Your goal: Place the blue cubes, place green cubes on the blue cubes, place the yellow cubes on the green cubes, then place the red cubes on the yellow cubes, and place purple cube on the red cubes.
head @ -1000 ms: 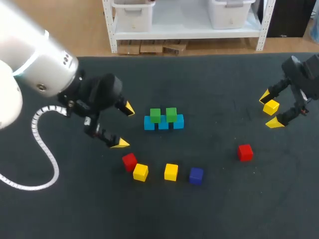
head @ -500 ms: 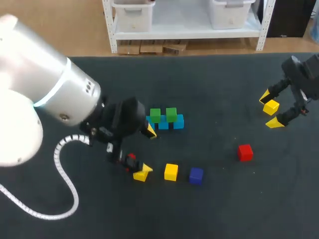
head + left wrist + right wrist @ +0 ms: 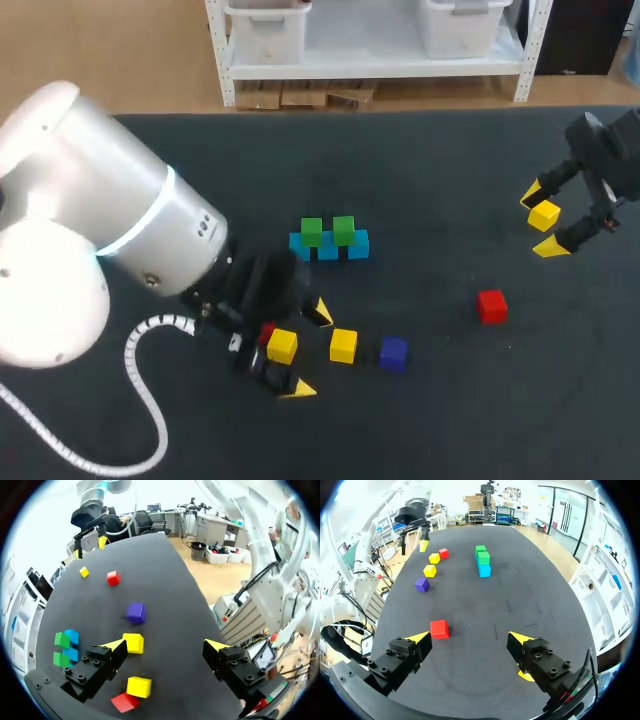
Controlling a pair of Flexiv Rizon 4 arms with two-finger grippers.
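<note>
A row of blue cubes (image 3: 328, 248) carries two green cubes (image 3: 311, 232) (image 3: 343, 230) mid-table. Near the front lie a red cube (image 3: 266, 333), two yellow cubes (image 3: 282, 345) (image 3: 343, 345) and a purple cube (image 3: 393, 352). My left gripper (image 3: 308, 350) hangs open over the first yellow cube (image 3: 139, 686); the second one (image 3: 133, 643) sits by one fingertip, the purple cube (image 3: 135, 612) ahead. Another red cube (image 3: 491, 306) lies to the right. My right gripper (image 3: 541, 221) stands open at the far right, a third yellow cube (image 3: 544, 214) untouched between its fingers.
In the right wrist view the right gripper (image 3: 469, 638) looks across the dark table (image 3: 450, 400), with the lone red cube (image 3: 439, 629) just ahead of one finger and the blue and green stack (image 3: 483, 562) farther off. The table's right edge is close to the right gripper.
My left arm has swung forward and to the right, from beside the blue row down over the red and yellow cubes at the front. The right arm and all cubes stayed put.
</note>
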